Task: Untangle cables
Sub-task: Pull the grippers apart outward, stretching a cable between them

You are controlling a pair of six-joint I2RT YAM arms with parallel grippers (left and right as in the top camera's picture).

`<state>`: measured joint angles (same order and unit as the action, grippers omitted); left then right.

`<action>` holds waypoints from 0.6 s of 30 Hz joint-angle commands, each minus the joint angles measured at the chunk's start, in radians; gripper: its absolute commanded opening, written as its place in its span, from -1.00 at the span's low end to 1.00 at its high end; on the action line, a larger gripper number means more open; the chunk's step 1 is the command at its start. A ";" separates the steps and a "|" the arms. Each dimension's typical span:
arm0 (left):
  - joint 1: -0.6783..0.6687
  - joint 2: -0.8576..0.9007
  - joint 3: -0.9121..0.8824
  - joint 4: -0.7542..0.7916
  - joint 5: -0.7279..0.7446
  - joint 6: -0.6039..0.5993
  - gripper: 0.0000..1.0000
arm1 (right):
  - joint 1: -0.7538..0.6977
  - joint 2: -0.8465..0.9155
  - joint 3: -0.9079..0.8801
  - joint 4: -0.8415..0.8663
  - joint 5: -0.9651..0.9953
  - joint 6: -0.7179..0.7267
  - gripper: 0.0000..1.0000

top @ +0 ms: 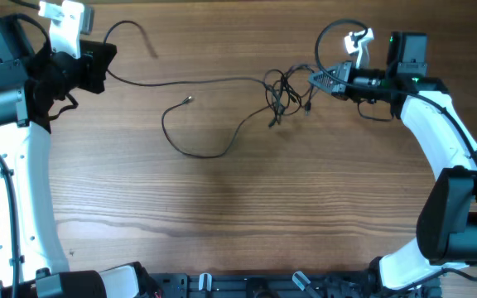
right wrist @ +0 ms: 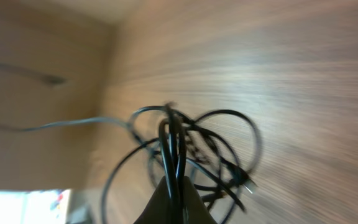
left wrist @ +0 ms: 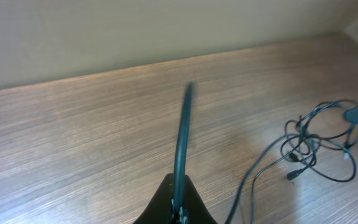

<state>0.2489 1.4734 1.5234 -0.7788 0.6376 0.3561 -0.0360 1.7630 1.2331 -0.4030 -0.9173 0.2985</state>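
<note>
The cables are thin black wires on the wooden table. A knotted tangle [top: 284,93] lies at the upper right. One long strand [top: 197,82] runs left from it to my left gripper [top: 104,60], which is shut on that strand [left wrist: 182,143]. A loose loop [top: 190,149] with a plug tip [top: 188,100] curls below. My right gripper [top: 315,79] is shut on strands of the tangle [right wrist: 191,149]. The tangle also shows at the right of the left wrist view [left wrist: 309,144].
The table's far edge meets a pale wall [left wrist: 135,31]. A thicker robot arm cable [top: 334,37] loops above the right wrist. Arm bases stand at the front corners [top: 454,240].
</note>
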 commanded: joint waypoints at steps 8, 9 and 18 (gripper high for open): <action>-0.008 -0.010 0.014 0.003 -0.001 -0.005 -0.92 | -0.005 -0.026 0.007 -0.321 1.011 0.048 -0.91; -0.008 -0.010 0.014 0.003 -0.004 -0.005 -0.92 | -0.009 -0.026 0.007 -0.351 1.086 0.070 -0.91; -0.008 -0.010 0.014 0.004 -0.053 -0.004 -0.92 | -0.130 -0.026 0.007 -0.453 1.307 0.166 -0.91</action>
<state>0.2367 1.4734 1.5234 -0.7803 0.6331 0.3557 -0.1101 1.7622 1.2331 -0.8383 0.2276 0.4038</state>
